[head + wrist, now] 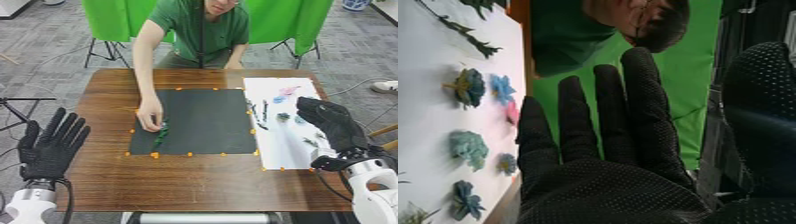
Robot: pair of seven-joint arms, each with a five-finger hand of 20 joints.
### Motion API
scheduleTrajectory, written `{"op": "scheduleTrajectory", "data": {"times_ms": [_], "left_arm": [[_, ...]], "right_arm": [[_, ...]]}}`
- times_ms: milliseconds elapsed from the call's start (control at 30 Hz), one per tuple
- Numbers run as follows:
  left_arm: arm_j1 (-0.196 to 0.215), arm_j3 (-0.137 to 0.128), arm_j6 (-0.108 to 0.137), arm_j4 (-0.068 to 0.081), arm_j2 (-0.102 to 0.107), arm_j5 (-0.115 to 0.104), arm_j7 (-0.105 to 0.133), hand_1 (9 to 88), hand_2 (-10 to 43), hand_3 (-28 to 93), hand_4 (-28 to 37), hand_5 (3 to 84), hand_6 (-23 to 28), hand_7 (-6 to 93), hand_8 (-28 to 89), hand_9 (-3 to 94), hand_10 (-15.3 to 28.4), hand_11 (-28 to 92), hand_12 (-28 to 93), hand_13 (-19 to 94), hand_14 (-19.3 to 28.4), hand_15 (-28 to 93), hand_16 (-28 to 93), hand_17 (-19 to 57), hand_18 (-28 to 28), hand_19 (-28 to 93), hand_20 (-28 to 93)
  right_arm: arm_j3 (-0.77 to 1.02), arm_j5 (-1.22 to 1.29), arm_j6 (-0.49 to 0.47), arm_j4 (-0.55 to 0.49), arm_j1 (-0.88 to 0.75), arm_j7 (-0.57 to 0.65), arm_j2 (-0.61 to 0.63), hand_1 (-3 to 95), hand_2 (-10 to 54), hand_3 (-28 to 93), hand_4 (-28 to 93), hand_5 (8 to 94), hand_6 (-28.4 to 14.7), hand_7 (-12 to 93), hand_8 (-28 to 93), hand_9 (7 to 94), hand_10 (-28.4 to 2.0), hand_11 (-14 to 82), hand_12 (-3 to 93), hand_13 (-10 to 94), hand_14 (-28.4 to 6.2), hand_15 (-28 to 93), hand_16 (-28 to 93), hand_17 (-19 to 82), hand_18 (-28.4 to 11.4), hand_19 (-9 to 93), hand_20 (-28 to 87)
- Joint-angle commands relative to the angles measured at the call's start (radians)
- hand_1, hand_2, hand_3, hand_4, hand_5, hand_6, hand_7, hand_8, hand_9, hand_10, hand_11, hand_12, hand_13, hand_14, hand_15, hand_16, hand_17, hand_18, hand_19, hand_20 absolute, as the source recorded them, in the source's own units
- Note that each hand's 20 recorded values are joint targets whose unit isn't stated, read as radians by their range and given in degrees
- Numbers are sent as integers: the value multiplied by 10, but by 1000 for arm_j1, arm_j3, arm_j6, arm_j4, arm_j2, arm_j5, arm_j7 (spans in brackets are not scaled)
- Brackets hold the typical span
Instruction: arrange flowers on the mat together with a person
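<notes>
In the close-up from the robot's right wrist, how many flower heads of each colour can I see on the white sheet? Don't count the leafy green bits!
Pink flower: 1
Blue or blue-green flowers: 5
Total in the right wrist view: 6
</notes>
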Motion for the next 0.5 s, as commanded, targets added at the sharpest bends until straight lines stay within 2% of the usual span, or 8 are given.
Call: {"op": "scheduleTrajectory", "data": {"times_ms": [33,300,500], "left_arm": [[17,-1,9,-3,-11,-4,-4,244,105,689,-283,382,66,30,-81,334,124,108,49,216,113,181,-73,-22,96,185,101],[18,-1,7,-4,-9,-6,1,245,106,688,-283,382,66,29,-81,334,124,107,50,216,115,183,-74,-22,96,186,101],[9,2,7,1,-7,-5,-4,244,105,689,-283,382,66,30,-80,334,125,109,51,217,116,184,-74,-23,97,187,101]], "right_arm": [[-12,1,9,-8,-8,-2,9,293,-65,725,-218,558,-9,145,-124,466,-102,56,85,329,-111,123,68,164,-140,46,186],[22,-2,-16,-11,-32,-14,-2,292,-66,728,-217,557,-9,144,-122,467,-99,57,86,328,-114,122,70,163,-141,47,187],[18,-1,-9,-10,-31,-13,3,293,-66,726,-218,557,-9,144,-123,467,-98,56,86,329,-114,121,71,163,-141,46,186]]}}
